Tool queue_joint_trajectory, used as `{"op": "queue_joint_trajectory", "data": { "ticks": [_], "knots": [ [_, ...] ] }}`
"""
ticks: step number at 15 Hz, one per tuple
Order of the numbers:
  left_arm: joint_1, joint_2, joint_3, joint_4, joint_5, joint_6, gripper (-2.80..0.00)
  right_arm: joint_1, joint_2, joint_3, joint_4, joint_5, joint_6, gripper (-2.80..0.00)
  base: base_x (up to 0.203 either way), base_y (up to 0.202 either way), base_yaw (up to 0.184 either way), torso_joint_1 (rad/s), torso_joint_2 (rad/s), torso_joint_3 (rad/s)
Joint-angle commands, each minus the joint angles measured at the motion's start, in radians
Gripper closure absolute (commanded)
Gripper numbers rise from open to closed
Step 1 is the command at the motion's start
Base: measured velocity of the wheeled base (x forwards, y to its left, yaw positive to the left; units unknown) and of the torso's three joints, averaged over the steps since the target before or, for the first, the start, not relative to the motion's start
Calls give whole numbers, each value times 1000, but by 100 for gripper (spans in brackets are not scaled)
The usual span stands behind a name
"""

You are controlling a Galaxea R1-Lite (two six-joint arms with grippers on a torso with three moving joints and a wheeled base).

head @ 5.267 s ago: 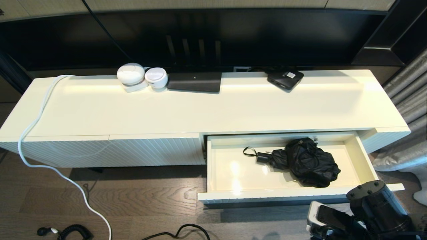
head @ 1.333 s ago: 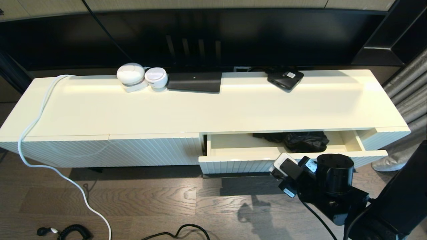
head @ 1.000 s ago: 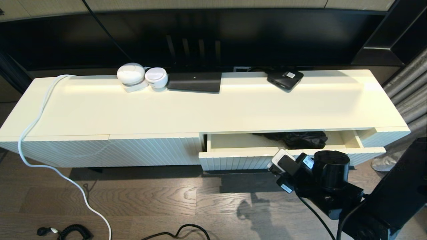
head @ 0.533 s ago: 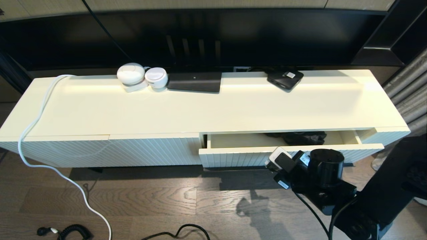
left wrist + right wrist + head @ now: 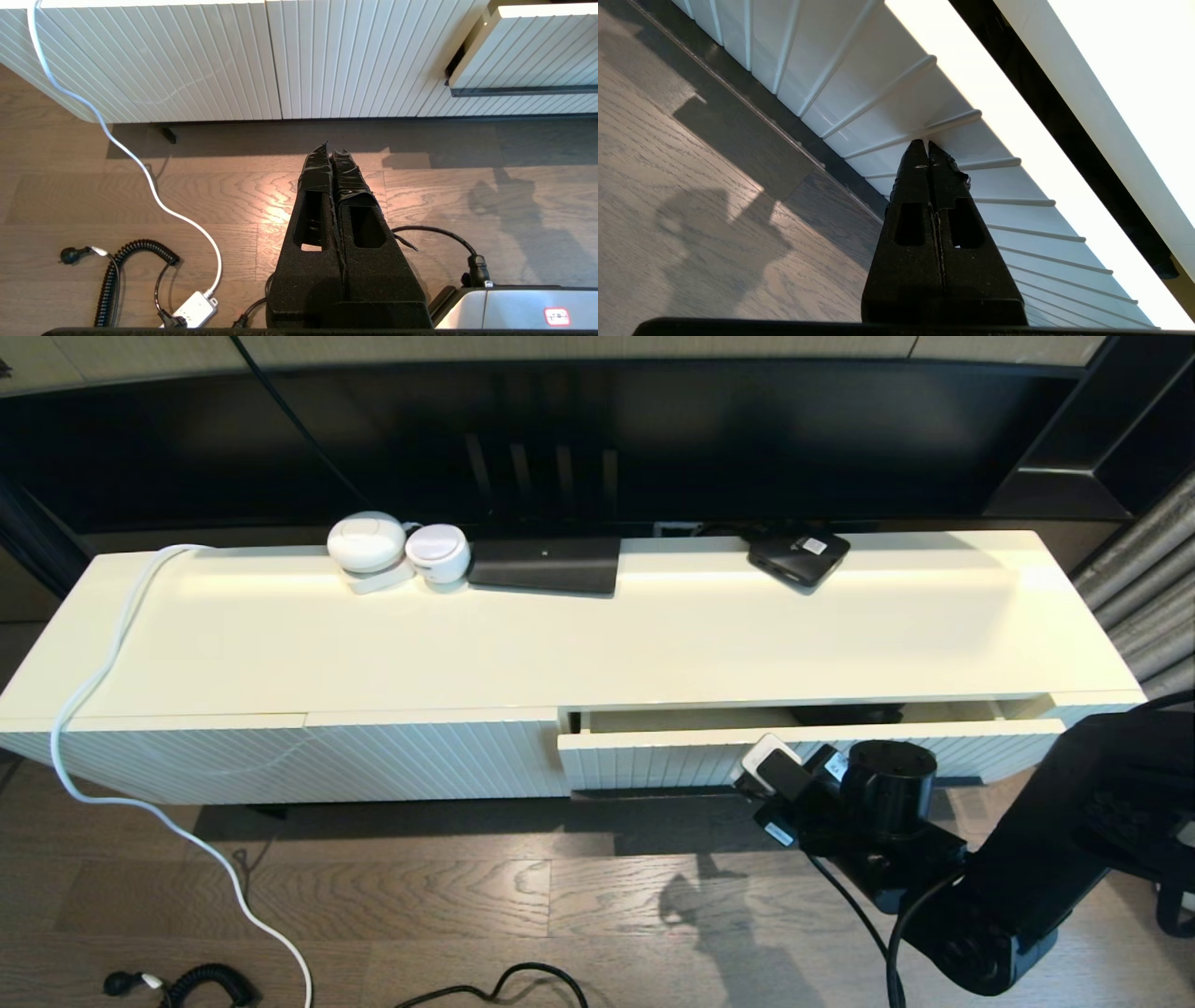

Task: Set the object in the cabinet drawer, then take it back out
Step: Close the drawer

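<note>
At the ribbed front of the nearly closed drawer (image 5: 653,761), lying at twelve o'clock, the clenched, empty right gripper (image 5: 928,149) is being pressed; the left gripper (image 5: 332,151) is clenched, parked.

A long cream cabinet (image 5: 653,644) is set on a wooden floor (image 5: 420,896). Two white round devices (image 5: 397,549) and two black boxes (image 5: 544,565) are carried on its top.

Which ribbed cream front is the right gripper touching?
The cabinet drawer on the right, slightly ajar with a dark gap above. The shut right gripper presses its ribs; the left ribbed cream panel sits flush, untouched.
</note>
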Motion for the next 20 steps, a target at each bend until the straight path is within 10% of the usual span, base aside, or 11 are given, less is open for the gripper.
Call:
{"op": "queue_joint_trajectory", "data": {
  "ticks": [1, 20],
  "knots": [
    [0, 0, 0, 0, 0, 0, 0, -1, 11, -9, -6, 0, -4, 0, 0, 0, 0, 0, 0, 0],
    [0, 0, 2, 0, 0, 0, 0, -25, 96, -150, 2, 1, -7, 0, 0, 0, 0, 0, 0, 0]
  ]
}}
